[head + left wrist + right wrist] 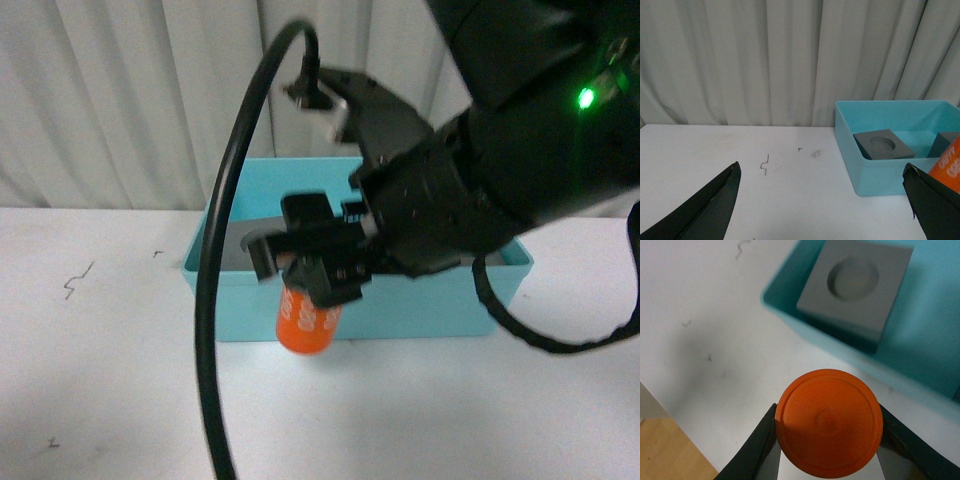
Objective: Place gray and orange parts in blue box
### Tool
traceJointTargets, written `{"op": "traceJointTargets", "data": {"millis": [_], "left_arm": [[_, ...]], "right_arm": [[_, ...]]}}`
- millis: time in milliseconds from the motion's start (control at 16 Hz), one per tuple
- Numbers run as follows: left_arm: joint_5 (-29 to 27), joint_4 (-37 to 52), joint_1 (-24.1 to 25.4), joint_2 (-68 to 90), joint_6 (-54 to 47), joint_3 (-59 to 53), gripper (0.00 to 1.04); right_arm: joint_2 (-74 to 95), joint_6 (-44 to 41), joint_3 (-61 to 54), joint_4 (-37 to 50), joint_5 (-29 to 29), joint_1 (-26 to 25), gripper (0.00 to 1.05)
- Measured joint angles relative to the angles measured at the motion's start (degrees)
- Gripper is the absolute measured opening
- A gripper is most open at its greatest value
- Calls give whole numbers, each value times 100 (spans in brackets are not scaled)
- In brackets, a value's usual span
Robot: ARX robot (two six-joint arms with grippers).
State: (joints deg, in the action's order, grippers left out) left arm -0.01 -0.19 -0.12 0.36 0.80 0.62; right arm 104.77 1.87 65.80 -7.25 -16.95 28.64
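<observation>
Orange cylinder (308,318) is the only 1 of the 3 parts not in yet: it hangs clear of the white table (100,380), clamped between the fingers of the right gripper (305,268), just on the near side of the blue box (400,305) by its front wall. Both gray cubes look to be inside already, the one with the round recess (883,145) toward the box's left end and a second gray cube (945,142) further right. Left gripper (822,200) has its 2 black fingers spread wide with nothing between them, sitting over bare table off the box's left side. What could go wrong imo: the cylinder looks to hang about level with the rim, so moving it straight in could clip the front wall and twist it in the grip. Letting go early drops it on the table outside, and it's round, so it could roll. Dropping it right onto the round-recess cube might make it bounce or tip. Hard to make out: the second cube is cut off by the cylinder in the left wrist view, so I can't tell what its top looks like, and the print on the cylinder is too blurry to read.
</observation>
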Motion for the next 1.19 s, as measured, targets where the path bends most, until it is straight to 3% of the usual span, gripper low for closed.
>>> {"op": "traceJointTargets", "data": {"millis": [125, 251, 1190], "left_arm": [[0, -2, 0, 2, 0, -2, 98], [0, -2, 0, 2, 0, -2, 98], [0, -2, 0, 2, 0, -2, 98]], "right_arm": [[-68, 26, 909, -4, -133, -756, 46], [236, 136, 1305, -50, -105, -1012, 46], [1943, 385, 1958, -24, 175, -1073, 46]]}}
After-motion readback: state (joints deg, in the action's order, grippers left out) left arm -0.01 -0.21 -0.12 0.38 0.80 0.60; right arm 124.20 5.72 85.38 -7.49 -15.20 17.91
